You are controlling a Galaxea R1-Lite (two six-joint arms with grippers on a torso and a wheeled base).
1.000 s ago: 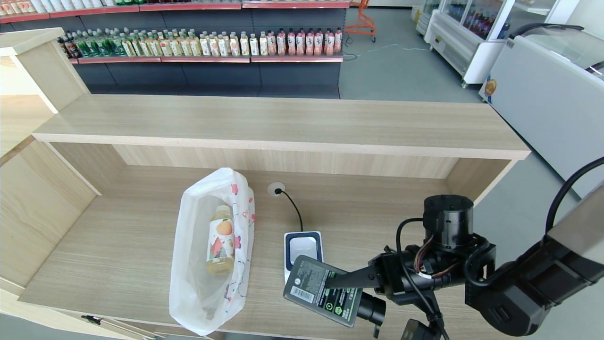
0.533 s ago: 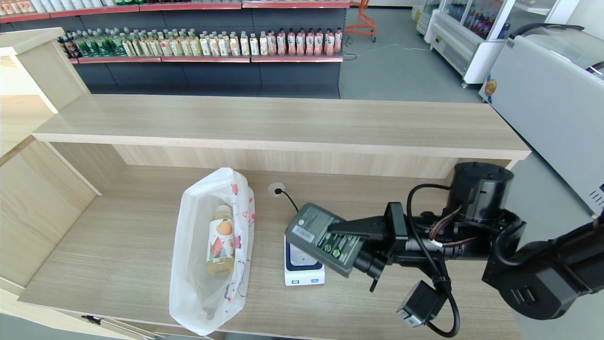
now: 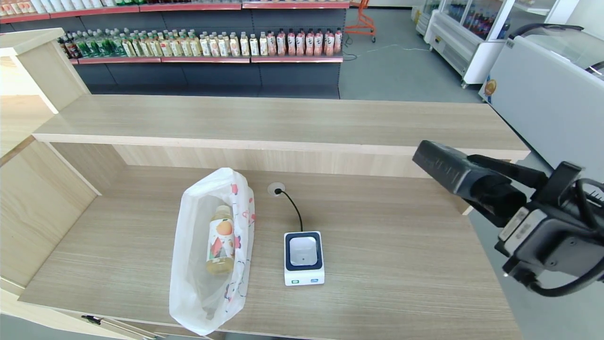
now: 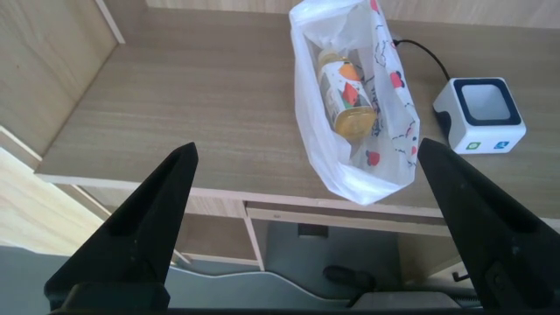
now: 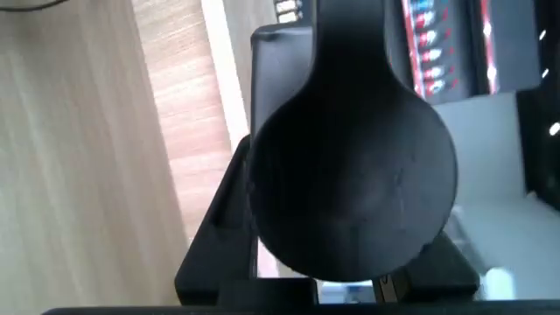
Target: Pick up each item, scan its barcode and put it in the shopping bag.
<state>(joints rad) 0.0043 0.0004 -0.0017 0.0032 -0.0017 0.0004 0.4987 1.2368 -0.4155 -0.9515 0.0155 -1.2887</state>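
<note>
The shopping bag (image 3: 198, 283) lies on the worktop (image 3: 387, 264) with a bottle (image 3: 221, 241) inside it. The scanner (image 3: 304, 257) sits near the bag, at its three o'clock. The scanner's cable (image 3: 293, 208) runs toward eleven o'clock to a port (image 3: 276, 189). At the scanner's two o'clock, over the worktop's right end, the right tool (image 3: 472, 182) grips a flat pack (image 3: 439, 163). A raised ledge (image 3: 283, 123) lies behind.

Pale wood-grain desk (image 3: 387, 264); a milky white shopping bag (image 3: 186, 264) dotted with red flowers; the bottle (image 3: 221, 241) inside it amber, orange-labelled; the scanner (image 3: 304, 257) white, framed navy; the pack (image 3: 441, 166) charcoal.
</note>
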